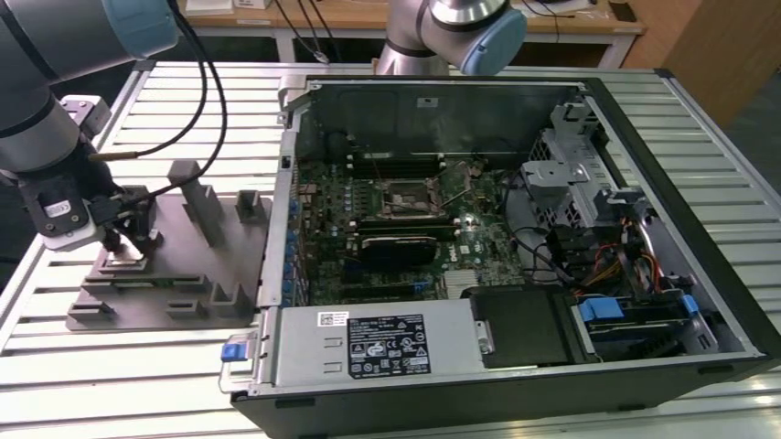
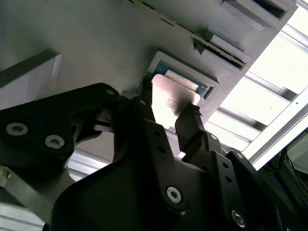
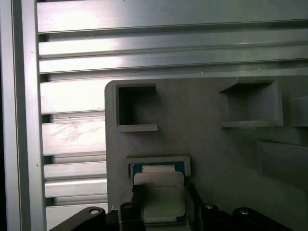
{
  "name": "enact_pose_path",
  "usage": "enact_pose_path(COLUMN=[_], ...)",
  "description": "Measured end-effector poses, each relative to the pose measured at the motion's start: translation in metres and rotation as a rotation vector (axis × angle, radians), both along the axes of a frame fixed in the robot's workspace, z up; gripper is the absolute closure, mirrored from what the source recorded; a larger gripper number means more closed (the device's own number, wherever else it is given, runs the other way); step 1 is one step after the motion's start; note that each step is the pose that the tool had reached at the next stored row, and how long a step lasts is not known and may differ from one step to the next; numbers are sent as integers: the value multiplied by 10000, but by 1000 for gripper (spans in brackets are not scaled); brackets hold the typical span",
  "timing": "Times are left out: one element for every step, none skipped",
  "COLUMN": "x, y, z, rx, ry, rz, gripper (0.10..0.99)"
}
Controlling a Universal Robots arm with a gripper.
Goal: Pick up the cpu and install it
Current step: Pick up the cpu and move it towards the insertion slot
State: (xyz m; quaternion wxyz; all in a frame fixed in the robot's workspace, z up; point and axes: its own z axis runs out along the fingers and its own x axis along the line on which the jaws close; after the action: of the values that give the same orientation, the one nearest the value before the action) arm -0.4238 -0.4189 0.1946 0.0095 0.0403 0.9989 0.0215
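The cpu [image 3: 159, 190] is a small square chip with a silver top plate and a blue-green rim. It lies in a shallow square pocket of the grey fixture plate [image 1: 183, 297] at the exterior view's left. My gripper [image 1: 128, 249] stands straight down over it. In both wrist views the two black fingers [image 2: 190, 120] press against opposite sides of the cpu [image 2: 168, 96], which still sits level in its pocket. The bare cpu socket [image 1: 403, 197] sits in the middle of the motherboard inside the open computer case.
The fixture plate carries upright grey posts [image 1: 201, 206] and square recesses [image 3: 137, 108] close to my gripper. The open computer case [image 1: 683, 274] stands at the exterior view's right on a slatted aluminium table [image 1: 123, 384]. Cables hang from my arm above the fixture.
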Motion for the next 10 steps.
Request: enact_pose_path(x=[0,0,0,0,0,0,0,0,0,0], y=[0,0,0,0,0,0,0,0,0,0], z=[0,0,-1,-1,-1,-1,-1,-2,-2,-2], rx=[0,0,0,0,0,0,0,0,0,0], ry=[0,0,0,0,0,0,0,0,0,0], rz=[0,0,0,0,0,-1,0,-1,0,0], gripper=[620,561,502,502,443,384,384,384,322,322])
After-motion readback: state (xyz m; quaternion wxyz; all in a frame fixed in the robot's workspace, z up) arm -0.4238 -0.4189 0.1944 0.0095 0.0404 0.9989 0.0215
